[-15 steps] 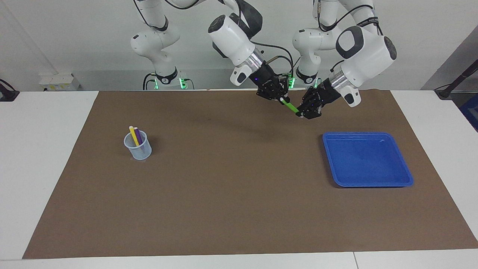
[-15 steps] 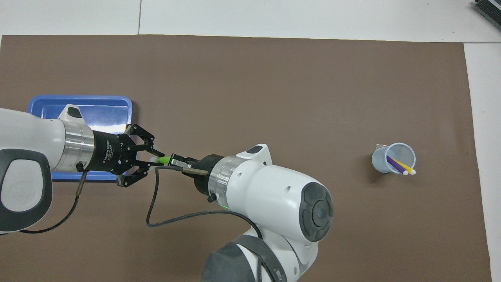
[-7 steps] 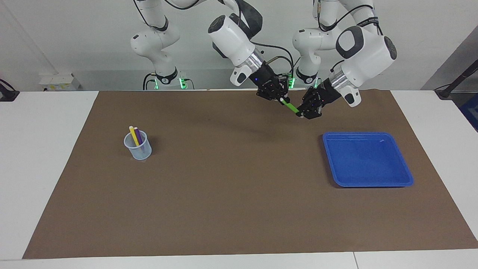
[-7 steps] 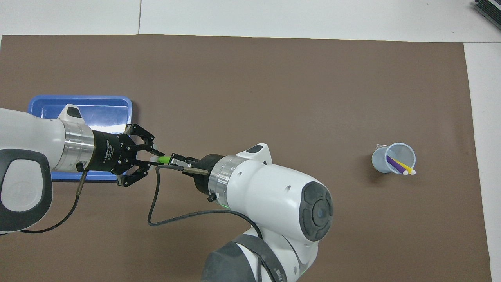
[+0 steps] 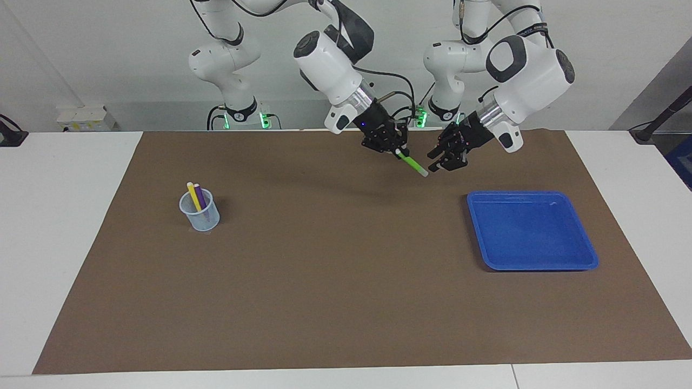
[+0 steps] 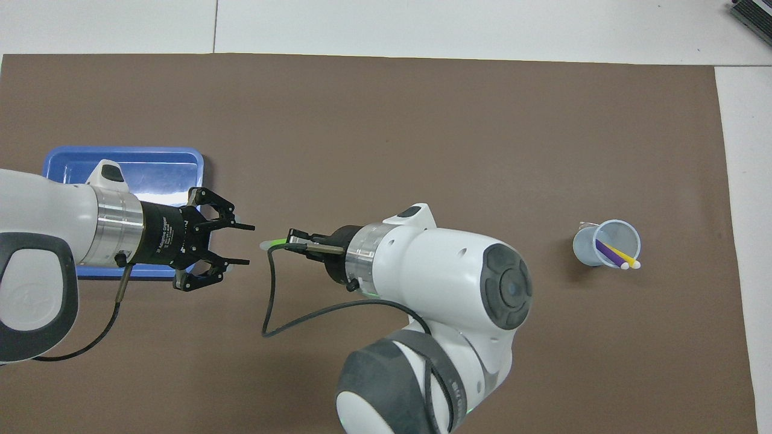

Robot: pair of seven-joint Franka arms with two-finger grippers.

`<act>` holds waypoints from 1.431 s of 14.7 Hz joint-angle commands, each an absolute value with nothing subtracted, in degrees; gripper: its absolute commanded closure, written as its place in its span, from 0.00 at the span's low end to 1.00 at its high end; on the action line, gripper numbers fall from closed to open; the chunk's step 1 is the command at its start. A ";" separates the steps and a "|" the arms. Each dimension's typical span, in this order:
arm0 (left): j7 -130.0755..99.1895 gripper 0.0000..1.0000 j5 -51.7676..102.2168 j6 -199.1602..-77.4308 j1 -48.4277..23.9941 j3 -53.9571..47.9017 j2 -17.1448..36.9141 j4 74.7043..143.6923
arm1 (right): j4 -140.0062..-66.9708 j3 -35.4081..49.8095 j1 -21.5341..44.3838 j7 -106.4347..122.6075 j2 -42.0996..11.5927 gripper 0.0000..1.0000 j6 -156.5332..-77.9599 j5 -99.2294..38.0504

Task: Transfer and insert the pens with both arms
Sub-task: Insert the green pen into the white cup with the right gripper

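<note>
- Brown mat (image 5: 346,302) covers most of a white table (image 5: 70,243); pale wall at the robots' end.
- Right gripper (image 5: 397,153) is clamped shut on the upper end of the green pen (image 5: 412,163), up in the air over the mat near its robot-side edge. Pen slants down, pale tip lowest, pointing toward the left gripper.
- Left gripper (image 5: 440,163) has its fingers spread apart w/ nothing between them; also raised over the mat. The pen's pale tip sits just beside its fingertips, a small gap showing in the overhead view, not touching.
- Blue tray (image 5: 586,265) lies on the mat toward the left arm's end, farther from the robots than both grippers.
- Clear cup (image 5: 201,219) stands on the mat toward the right arm's end, well apart from the grippers. Yellow pen (image 5: 192,194) and purple pen (image 5: 200,195) stand tilted inside it, side by side.
</note>
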State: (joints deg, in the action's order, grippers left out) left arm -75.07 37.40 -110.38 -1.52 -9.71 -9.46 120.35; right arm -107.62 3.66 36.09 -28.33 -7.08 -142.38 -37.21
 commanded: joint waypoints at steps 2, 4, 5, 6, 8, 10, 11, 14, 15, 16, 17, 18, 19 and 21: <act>-74.27 0.18 37.71 -110.74 -2.64 -8.79 -11.51 122.25 | -107.58 3.69 30.69 -19.53 -4.84 1.00 -132.22 -37.00; -74.27 0.19 37.71 -110.57 -2.37 -8.88 -11.60 122.34 | -107.49 3.60 25.78 -14.79 -1.86 1.00 -122.49 -33.86; -74.18 0.19 37.71 -110.48 -2.20 -8.79 -11.69 122.26 | -107.40 3.60 22.79 -11.02 -0.37 1.00 -117.56 -31.92; -74.18 0.19 37.79 -110.48 -2.20 -8.79 -11.78 122.26 | -107.49 3.52 20.41 -7.25 1.04 1.00 -113.16 -30.86; -73.92 0.19 37.71 -110.57 -2.11 -8.79 -11.87 122.26 | -107.40 3.43 15.76 0.14 2.72 1.00 -105.33 -27.18; -67.81 0.21 36.22 -110.22 -2.37 -8.79 -11.87 122.34 | -107.40 3.34 11.62 9.35 4.04 1.00 -99.52 -19.72; -62.37 0.21 34.04 -109.17 -2.46 -8.79 -11.95 122.43 | -107.40 3.34 9.34 14.71 4.13 1.00 -97.40 -17.43; -46.55 0.22 25.95 -106.44 -1.94 -8.70 -11.95 122.34 | -107.49 3.34 2.92 28.70 4.13 1.00 -95.72 -10.57; -40.49 0.22 23.40 -105.48 -1.67 -8.70 -11.95 122.34 | -107.58 3.34 1.60 33.44 4.04 1.00 -96.32 -8.55; -34.08 0.22 20.77 -105.21 -1.23 -8.53 -12.04 122.26 | -107.75 3.43 0.63 37.66 4.04 1.00 -97.20 -6.35; -27.49 0.22 19.00 -105.12 -0.01 -8.26 -12.04 122.26 | -107.75 3.34 0.44 41.19 4.04 1.00 -97.90 -4.15; -21.51 0.22 18.20 -105.12 1.91 -8.26 -11.95 122.08 | -107.75 3.43 0.35 44.35 3.96 1.00 -98.69 -1.26; -15.01 0.22 17.15 -105.12 3.85 -8.26 -11.95 121.91 | -107.93 3.43 0.44 48.39 3.96 1.00 -100.35 1.64; -5.23 0.21 13.64 -105.20 7.02 -8.26 -11.87 121.47 | -109.24 3.34 -0.61 56.48 3.96 1.00 -105.62 3.51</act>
